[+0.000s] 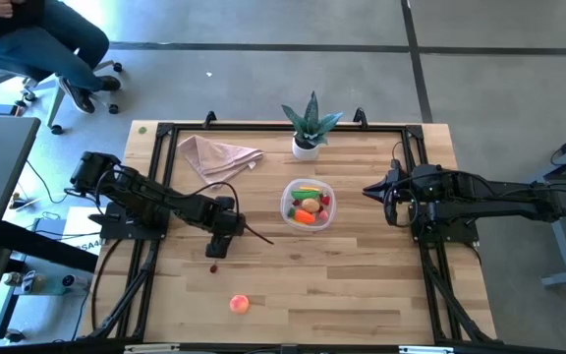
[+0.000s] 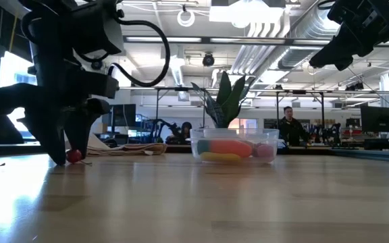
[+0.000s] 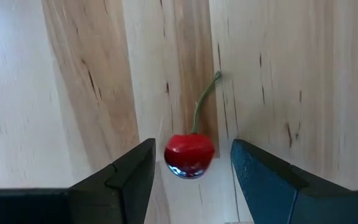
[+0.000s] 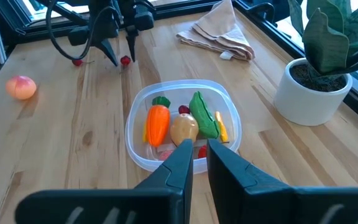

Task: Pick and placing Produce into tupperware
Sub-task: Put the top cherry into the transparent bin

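A red cherry (image 3: 189, 154) with a green stem (image 3: 202, 102) lies on the wooden table. My left gripper (image 1: 220, 248) points down over it, open, one finger on each side and a gap left on both. A second small red piece (image 1: 213, 267) lies just nearer the front edge. A pink-orange peach (image 1: 239, 304) rests near the front. The clear tupperware (image 1: 308, 205) at mid-table holds a carrot (image 4: 157, 122), a green pod (image 4: 204, 115) and other pieces. My right gripper (image 1: 369, 189) hangs shut above the table, right of the tupperware, holding nothing.
A potted spiky plant (image 1: 310, 128) stands behind the tupperware at the far edge. A crumpled beige cloth (image 1: 216, 155) lies far left. A black frame (image 1: 155, 197) borders the table. A person sits beyond the far left corner (image 1: 37, 39).
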Tool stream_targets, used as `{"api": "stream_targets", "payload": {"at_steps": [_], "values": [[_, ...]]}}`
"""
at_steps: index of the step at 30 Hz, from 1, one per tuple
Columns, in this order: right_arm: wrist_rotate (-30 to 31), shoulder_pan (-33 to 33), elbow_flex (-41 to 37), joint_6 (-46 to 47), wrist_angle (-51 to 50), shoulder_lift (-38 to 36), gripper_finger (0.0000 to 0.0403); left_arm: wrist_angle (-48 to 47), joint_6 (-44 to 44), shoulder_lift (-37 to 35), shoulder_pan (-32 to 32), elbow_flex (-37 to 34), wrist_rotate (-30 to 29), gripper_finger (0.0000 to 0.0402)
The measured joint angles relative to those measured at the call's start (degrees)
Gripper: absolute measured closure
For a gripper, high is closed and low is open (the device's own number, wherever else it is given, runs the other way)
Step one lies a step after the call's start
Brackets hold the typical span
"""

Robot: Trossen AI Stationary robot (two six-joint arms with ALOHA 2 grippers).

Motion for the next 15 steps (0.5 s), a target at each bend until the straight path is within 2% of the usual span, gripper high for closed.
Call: {"api": "stream_targets", "payload": {"at_steps": [15], "values": [[0.0,0.0,0.0,0.0,0.0,0.0,0.0367,0.6,-1.1,0.5,0.0,0.0,-1.3,0.0195]]}}
